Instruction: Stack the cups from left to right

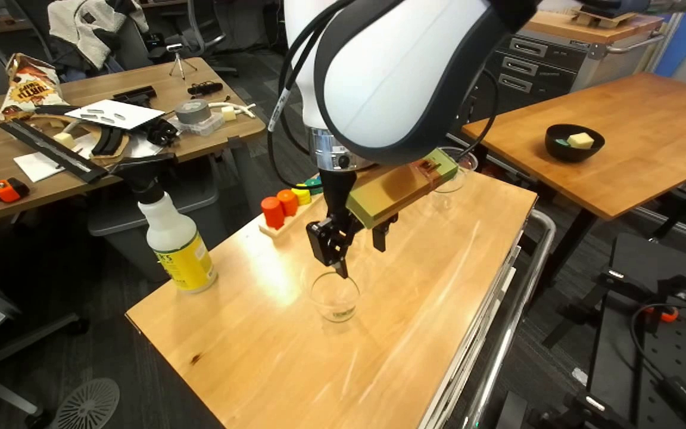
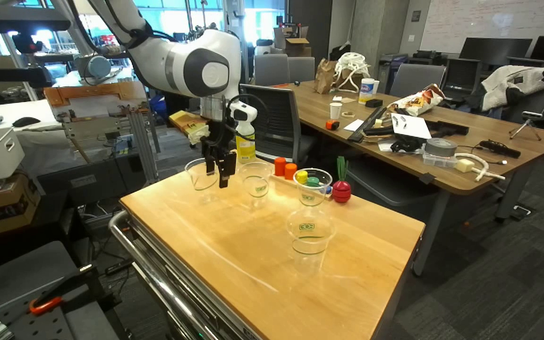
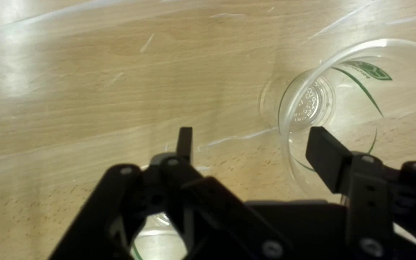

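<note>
In an exterior view, several clear cups stand apart on the wooden table: a far-left cup (image 2: 196, 175), a second cup (image 2: 255, 183), a cup near the blocks (image 2: 313, 191) and a nearest cup (image 2: 310, 236). My gripper (image 2: 217, 178) points down between the far-left and second cups, fingers spread and empty. In an exterior view, my gripper (image 1: 362, 261) is just behind and above a cup (image 1: 334, 301); another cup (image 1: 455, 170) shows farther back. In the wrist view, the open gripper (image 3: 253, 144) has one finger overlapping a cup (image 3: 359, 108); inside or above, I cannot tell. Another cup (image 3: 159, 243) is partly hidden.
A row of coloured blocks (image 1: 288, 202) lies along the table side, with a red toy vegetable (image 2: 341, 191) beside it. A yellow-label spray bottle (image 1: 185, 262) stands at the table edge. A metal rail (image 1: 515, 333) runs along the opposite edge.
</note>
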